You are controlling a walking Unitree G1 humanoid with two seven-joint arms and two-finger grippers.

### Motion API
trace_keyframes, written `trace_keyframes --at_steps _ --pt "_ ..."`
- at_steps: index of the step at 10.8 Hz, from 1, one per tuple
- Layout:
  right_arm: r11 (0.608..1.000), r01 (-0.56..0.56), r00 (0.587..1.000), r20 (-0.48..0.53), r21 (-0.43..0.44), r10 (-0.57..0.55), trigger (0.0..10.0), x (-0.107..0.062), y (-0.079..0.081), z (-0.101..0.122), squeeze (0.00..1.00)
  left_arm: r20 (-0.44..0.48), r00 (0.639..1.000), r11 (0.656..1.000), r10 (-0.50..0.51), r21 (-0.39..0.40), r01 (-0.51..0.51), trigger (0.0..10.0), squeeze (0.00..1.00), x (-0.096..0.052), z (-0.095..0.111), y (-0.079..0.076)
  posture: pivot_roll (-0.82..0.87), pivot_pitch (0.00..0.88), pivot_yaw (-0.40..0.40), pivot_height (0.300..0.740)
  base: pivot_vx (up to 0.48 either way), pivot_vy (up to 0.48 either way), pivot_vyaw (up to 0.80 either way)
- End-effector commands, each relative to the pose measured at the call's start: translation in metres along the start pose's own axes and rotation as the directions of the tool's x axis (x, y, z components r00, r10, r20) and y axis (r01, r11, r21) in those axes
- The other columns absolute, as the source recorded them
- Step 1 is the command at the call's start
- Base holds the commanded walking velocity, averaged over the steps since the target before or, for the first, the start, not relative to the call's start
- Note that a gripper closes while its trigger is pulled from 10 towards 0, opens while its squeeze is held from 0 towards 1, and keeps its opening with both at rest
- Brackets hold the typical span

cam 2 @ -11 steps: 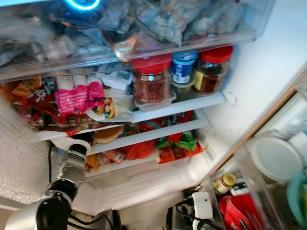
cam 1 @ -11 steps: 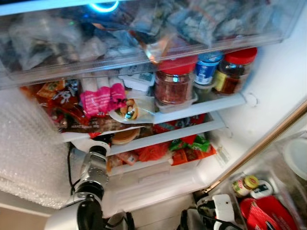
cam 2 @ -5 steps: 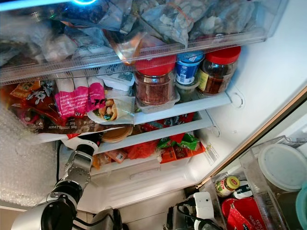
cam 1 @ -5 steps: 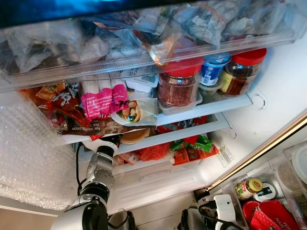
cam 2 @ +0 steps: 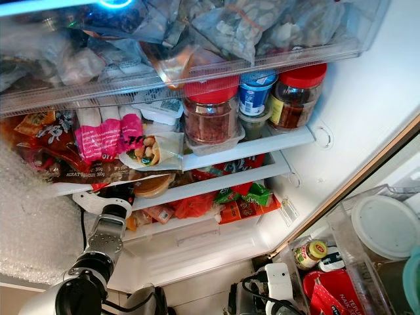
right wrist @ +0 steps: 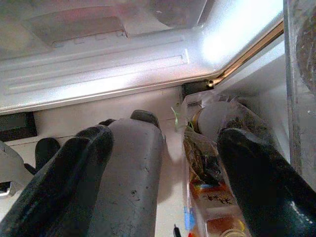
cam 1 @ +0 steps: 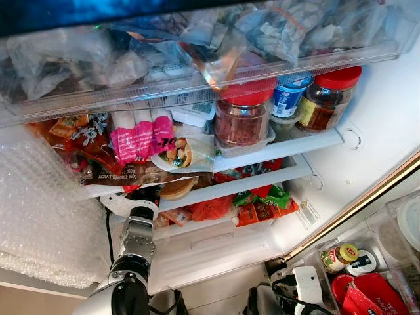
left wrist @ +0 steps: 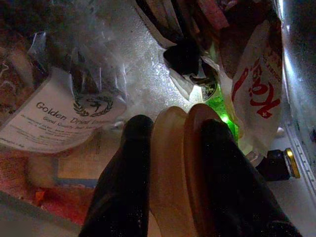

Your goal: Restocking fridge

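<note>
1. Crowded fridge shelf (cam 1: pixel 262 154) — jars above, snack bags below, hardly any spare room.
2. Left pincer (left wrist: pixel 170 148) clamped on a tan lidded tub (left wrist: pixel 180 168), still among the middle-shelf bags as a moment ago — placement nearly done.
3. Right pincer (right wrist: pixel 163 163) apart, idle, low beside the door bin.

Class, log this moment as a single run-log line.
phase: placing | left gripper: shut on tan lidded container, inside fridge shelf | right gripper: open, idle, low by fridge base
</note>
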State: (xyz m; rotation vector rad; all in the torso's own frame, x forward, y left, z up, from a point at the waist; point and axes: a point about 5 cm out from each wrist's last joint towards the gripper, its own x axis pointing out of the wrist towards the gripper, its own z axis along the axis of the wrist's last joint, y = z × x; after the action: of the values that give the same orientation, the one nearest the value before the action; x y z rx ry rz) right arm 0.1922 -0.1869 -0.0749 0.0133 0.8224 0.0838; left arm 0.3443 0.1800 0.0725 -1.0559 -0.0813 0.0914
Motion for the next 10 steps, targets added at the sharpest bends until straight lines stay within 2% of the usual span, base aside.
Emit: trace_keyframes --at_steps 1,2,3,4,5,7,10 --pt "1.0 -0.006 0.997 -0.073 0.024 0.007 10.0 -0.005 0.003 -0.021 0.0 -0.025 0.998 0.998 0.062 -0.029 -0.063 10.0 0.0 -0.008 -0.006 0.012 -0.14 0.198 0.004 0.656 0.0 0.0 0.0" --pt "1.0 -0.005 0.997 -0.073 0.024 0.007 10.0 -0.005 0.003 -0.021 0.0 -0.025 0.998 0.997 0.062 -0.032 -0.063 10.0 0.0 -0.008 -0.006 0.012 -0.14 0.198 0.004 0.656 0.0 0.0 0.0" --pt "1.0 -0.007 0.997 -0.073 0.023 0.009 10.0 -0.005 0.003 -0.021 0.0 -0.04 0.998 0.999 0.043 -0.01 -0.043 10.0 0.0 -0.003 -0.006 0.006 -0.15 0.196 0.004 0.656 0.0 0.0 0.0" --pt "1.0 -0.009 0.997 -0.071 0.022 0.01 10.0 -0.005 0.004 -0.021 0.0 -0.063 0.998 1.0 0.007 0.029 -0.005 10.0 0.0 0.007 -0.005 -0.007 -0.15 0.196 0.004 0.656 0.0 0.0 0.0" --pt "1.0 -0.008 0.997 -0.072 0.022 0.01 10.0 -0.005 0.004 -0.021 0.0 -0.061 0.998 1.0 0.005 0.027 -0.004 10.0 0.0 0.009 -0.005 -0.01 -0.15 0.196 0.004 0.656 0.0 0.0 0.0" --pt "1.0 -0.008 0.997 -0.072 0.02 0.009 10.0 -0.005 0.003 -0.021 0.0 -0.058 0.998 0.997 -0.019 0.075 0.023 10.0 0.0 0.014 -0.003 -0.018 -0.15 0.198 0.002 0.656 0.0 0.0 0.0" --pt "1.0 -0.008 0.997 -0.072 0.02 0.009 10.0 -0.005 0.003 -0.021 0.0 -0.059 0.998 0.997 -0.017 0.076 0.022 10.0 0.0 0.014 -0.003 -0.018 -0.15 0.198 0.002 0.656 0.0 0.0 0.0"
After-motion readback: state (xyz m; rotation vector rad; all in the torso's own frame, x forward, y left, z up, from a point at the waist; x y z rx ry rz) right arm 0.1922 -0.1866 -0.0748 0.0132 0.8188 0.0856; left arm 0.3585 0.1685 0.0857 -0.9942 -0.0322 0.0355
